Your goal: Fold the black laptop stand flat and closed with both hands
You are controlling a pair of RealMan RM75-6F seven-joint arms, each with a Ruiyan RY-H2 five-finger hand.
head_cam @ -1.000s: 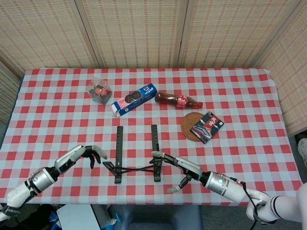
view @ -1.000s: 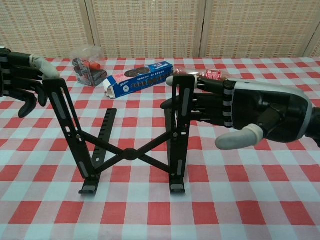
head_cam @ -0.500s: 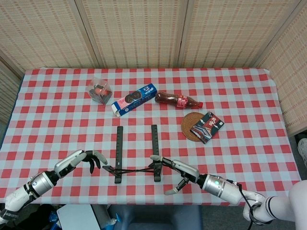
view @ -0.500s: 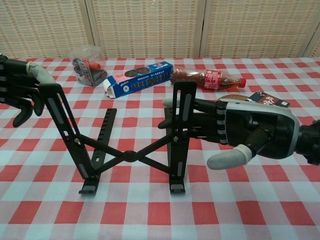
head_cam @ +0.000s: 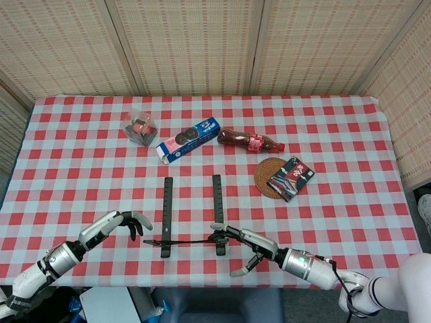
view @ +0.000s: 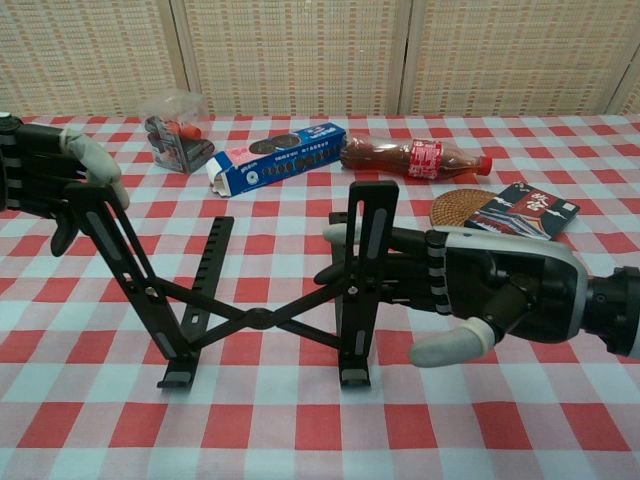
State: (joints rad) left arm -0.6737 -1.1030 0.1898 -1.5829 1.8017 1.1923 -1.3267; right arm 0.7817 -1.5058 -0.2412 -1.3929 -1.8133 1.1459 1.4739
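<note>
I press each upright of the stand (view: 262,300) with a robot hand, left (view: 45,180) and right (view: 470,295), fingers spread, gripping nothing; rigid, hinged, light, likely to skid.

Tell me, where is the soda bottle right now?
The soda bottle lies on its side toward the far middle of the table in the head view, between the blue cookie box on its left and the round woven coaster nearer the robot.

The desk (head_cam: 81,168) wears red and white checks. The laptop stand (view: 255,290) is black, the cookie box (head_cam: 188,140) blue (with dark cookies printed on it).
</note>
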